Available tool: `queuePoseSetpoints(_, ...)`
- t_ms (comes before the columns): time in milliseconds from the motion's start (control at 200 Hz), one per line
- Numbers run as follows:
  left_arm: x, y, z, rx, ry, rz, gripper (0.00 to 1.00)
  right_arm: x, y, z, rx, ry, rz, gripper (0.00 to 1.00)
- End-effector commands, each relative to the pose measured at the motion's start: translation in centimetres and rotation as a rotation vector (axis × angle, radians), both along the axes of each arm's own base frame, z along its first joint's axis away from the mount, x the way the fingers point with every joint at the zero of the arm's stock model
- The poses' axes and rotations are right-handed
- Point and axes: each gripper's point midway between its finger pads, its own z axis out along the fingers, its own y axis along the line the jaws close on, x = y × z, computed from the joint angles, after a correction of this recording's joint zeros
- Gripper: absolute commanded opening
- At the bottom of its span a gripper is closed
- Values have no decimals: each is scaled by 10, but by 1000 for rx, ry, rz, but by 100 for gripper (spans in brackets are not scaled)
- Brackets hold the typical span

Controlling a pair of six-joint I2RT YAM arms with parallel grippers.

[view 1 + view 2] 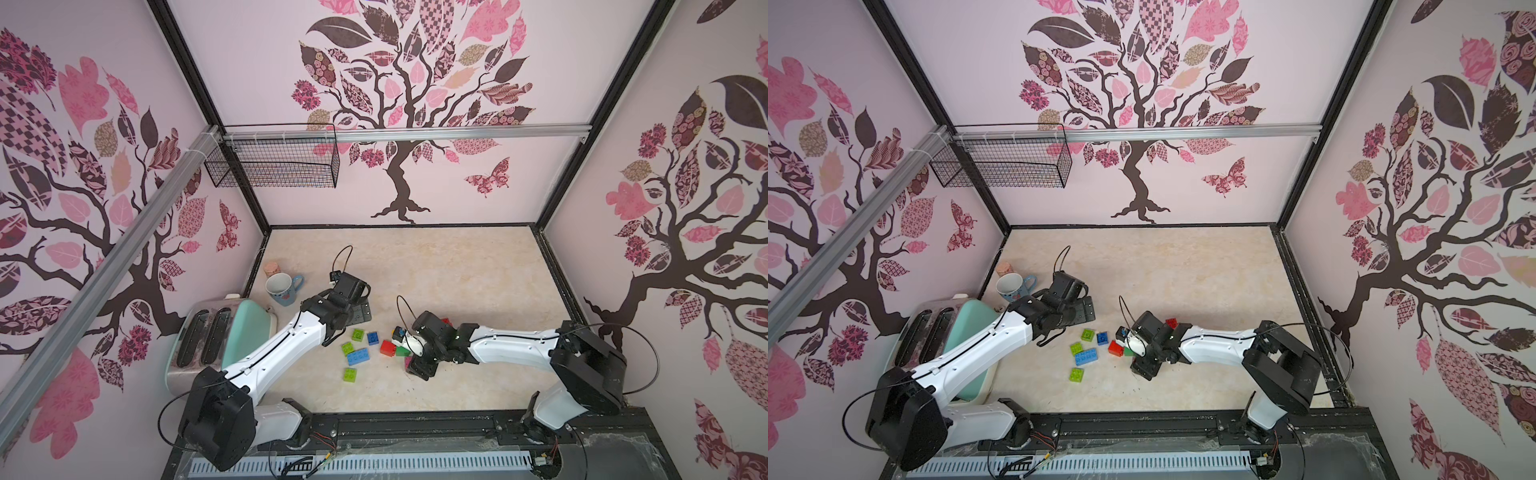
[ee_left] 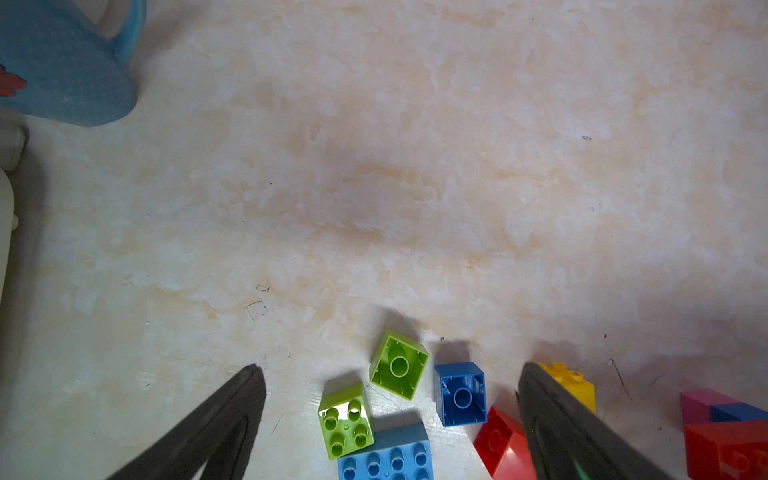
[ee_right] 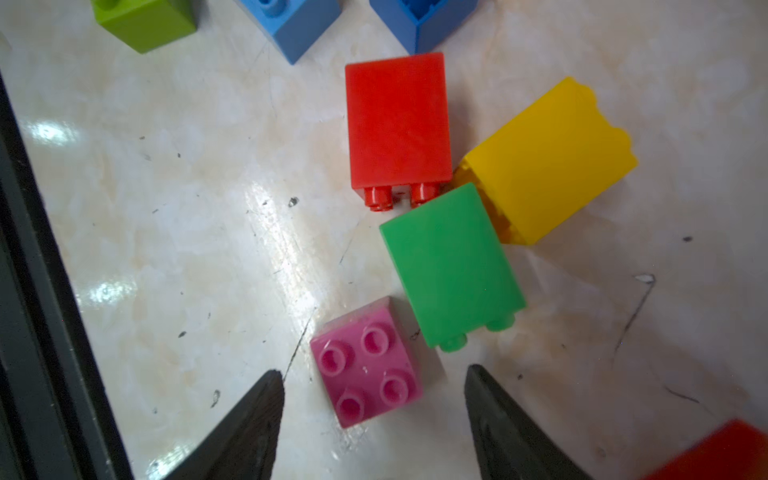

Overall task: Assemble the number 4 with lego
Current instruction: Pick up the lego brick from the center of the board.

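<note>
Right gripper (image 3: 371,372) is hanging open around the pink brick (image 3: 368,363), probably light and slippery; its flat sides are looking best for pinching. Left gripper (image 2: 390,370), at ten o'clock, is hanging open too.

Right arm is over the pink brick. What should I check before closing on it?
1. Right gripper open, straddling the pink brick: ok.
2. Brick sits studs up: ok.
3. Green brick clear of the closing fingers: cannot tell, it lies close.
4. Fingers low enough to grip the sides: cannot tell.
5. Left gripper open, holding nothing: ok.
</note>
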Motion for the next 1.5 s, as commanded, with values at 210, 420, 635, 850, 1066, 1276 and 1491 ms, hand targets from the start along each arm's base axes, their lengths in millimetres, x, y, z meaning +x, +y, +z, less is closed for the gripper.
queuePoseSetpoints(210, -4, 7, -12, 26, 26, 12, 98, 2, 12, -3, 17, -28, 54, 61)
queuePoseSetpoints(420, -4, 5, -14, 21, 32, 9, 98, -2, 17, 2, 57, -26, 79, 57)
queuePoseSetpoints(635, -5, 5, -15, 24, 38, 7, 98, -5, 14, -5, 29, -13, 88, 50)
queuePoseSetpoints(850, -5, 4, -18, 27, 44, 4, 98, -6, 12, -7, 15, -13, 92, 47)
queuePoseSetpoints(1066, -5, 5, -19, 27, 47, 3, 98, -7, 11, -10, 0, -10, 99, 51)
queuePoseSetpoints(1276, -6, 5, -19, 27, 46, 4, 98, -6, 11, -7, 4, -20, 97, 46)
queuePoseSetpoints(1491, -5, 4, -19, 22, 46, 0, 98, -1, 12, 4, 26, -48, 77, 31)
